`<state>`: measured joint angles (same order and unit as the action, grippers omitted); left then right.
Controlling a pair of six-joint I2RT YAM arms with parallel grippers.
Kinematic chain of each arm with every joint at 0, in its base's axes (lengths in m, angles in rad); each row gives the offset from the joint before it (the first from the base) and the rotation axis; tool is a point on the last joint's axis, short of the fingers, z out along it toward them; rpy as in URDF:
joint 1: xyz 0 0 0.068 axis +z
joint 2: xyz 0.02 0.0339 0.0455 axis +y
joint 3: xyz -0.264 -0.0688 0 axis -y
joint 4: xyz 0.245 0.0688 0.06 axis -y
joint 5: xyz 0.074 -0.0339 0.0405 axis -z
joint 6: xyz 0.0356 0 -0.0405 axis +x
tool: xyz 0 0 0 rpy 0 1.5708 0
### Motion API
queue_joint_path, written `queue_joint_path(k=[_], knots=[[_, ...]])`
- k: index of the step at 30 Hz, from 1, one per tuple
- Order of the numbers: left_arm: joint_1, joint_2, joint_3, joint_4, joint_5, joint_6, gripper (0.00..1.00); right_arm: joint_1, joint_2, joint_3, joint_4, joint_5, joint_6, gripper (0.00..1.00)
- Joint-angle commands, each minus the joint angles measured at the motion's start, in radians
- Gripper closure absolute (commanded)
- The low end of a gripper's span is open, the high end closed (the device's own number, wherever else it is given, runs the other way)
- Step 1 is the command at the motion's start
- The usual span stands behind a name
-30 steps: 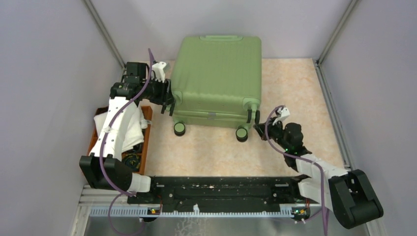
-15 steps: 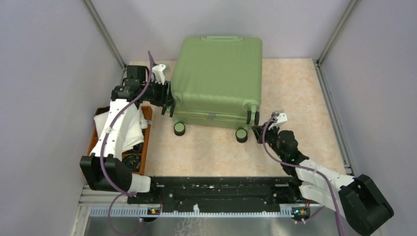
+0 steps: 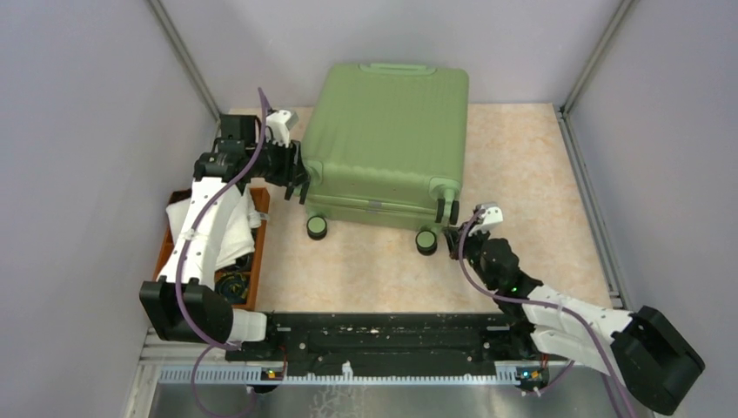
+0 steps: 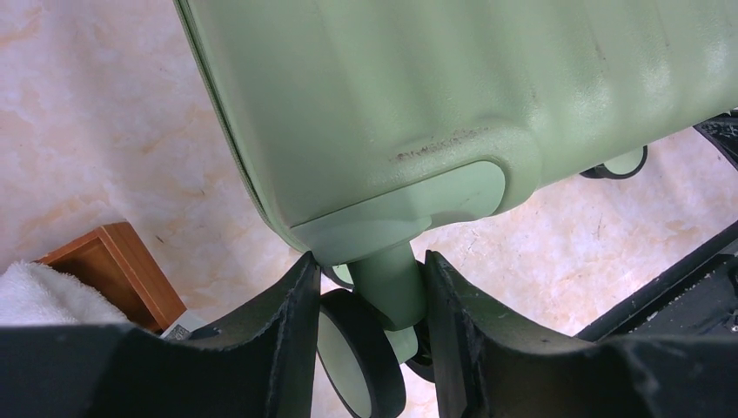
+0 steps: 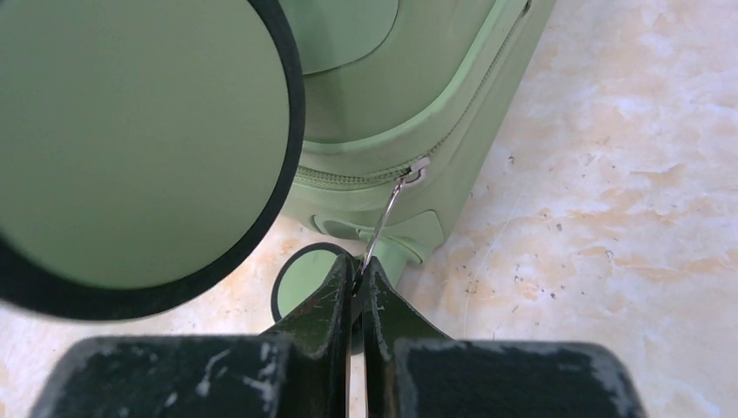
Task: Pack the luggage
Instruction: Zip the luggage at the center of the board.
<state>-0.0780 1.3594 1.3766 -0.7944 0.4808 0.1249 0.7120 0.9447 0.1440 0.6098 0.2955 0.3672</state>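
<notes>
Right now, luggage (image 3: 387,131): lies flat and zipped shut at the far middle of the table (image 3: 531,165), ribbed green shell facing up, top handle toward the back wall, wheels toward the arms.

Left gripper (image 3: 300,185): reaches in at the near-left corner of the shell. Clasps the luggage there by the green leg of a corner wheel (image 4: 352,366). From the left wrist, fingers (image 4: 278,331) stand on either side of leg and black tyre, seemingly pressed against both.

Right gripper (image 3: 453,235): sits low, just beside the near-right corner. Clenches on the thin metal zipper pull (image 5: 389,209), fingertips squeezed together with the tab between them. Pull: slants up from the fingertips to the slider on the zip seam.

From the right wrist, very close to the lens, another wheel (image 5: 139,131): fills the upper left of the view, green face, black rim. Lower down, behind the fingers, one more green wheel face, partly hidden.

Left of the luggage and apart from it, wooden tray (image 3: 259,257): rests along the table's left side under the left arm, holding a folded white towel (image 3: 218,231) and something dark and round, too small to identify.
</notes>
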Motion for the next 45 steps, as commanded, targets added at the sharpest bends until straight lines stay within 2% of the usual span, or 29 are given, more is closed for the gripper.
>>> queue_joint_path(k=[1, 2, 3, 7, 9, 10, 12, 15, 21, 27, 33, 37, 45], knots=[[-0.045, -0.060, 0.115, 0.139, 0.216, -0.025, 1.00, 0.041, -0.157, -0.009, -0.101, -0.063, 0.014, 1.00], [-0.045, -0.060, 0.122, 0.141, 0.207, -0.025, 1.00, 0.030, -0.182, -0.018, -0.130, -0.067, 0.029, 1.00], [-0.045, -0.059, 0.131, 0.144, 0.199, -0.026, 1.00, 0.020, -0.200, -0.027, -0.154, -0.070, 0.048, 0.95], [-0.045, -0.050, 0.149, 0.145, 0.204, -0.030, 1.00, -0.031, -0.228, -0.038, -0.222, -0.113, 0.115, 0.56], [-0.045, -0.049, 0.149, 0.141, 0.207, -0.030, 1.00, -0.059, -0.221, -0.007, -0.267, -0.132, 0.124, 0.41], [-0.045, -0.051, 0.148, 0.141, 0.205, -0.029, 1.00, -0.070, -0.213, 0.005, -0.284, -0.143, 0.115, 0.35], [-0.045, -0.053, 0.140, 0.141, 0.203, -0.027, 1.00, -0.098, -0.203, 0.025, -0.308, -0.136, 0.092, 0.30], [-0.045, -0.050, 0.135, 0.138, 0.200, -0.025, 1.00, -0.196, -0.192, 0.018, -0.242, -0.187, 0.076, 0.29], [-0.045, -0.038, 0.143, 0.127, 0.199, -0.024, 1.00, -0.496, -0.041, 0.009, 0.111, -0.642, 0.103, 0.39], [-0.045, -0.030, 0.145, 0.123, 0.197, -0.021, 1.00, -0.528, 0.114, 0.081, 0.242, -0.883, 0.076, 0.42], [-0.045, -0.027, 0.142, 0.119, 0.200, -0.016, 1.00, -0.528, 0.168, 0.124, 0.239, -0.894, 0.036, 0.43], [-0.045, -0.031, 0.138, 0.116, 0.199, -0.010, 1.00, -0.528, 0.204, 0.154, 0.192, -0.890, -0.007, 0.48], [-0.045, -0.029, 0.142, 0.106, 0.191, -0.005, 1.00, -0.527, 0.268, 0.114, 0.246, -0.888, 0.012, 0.55]])
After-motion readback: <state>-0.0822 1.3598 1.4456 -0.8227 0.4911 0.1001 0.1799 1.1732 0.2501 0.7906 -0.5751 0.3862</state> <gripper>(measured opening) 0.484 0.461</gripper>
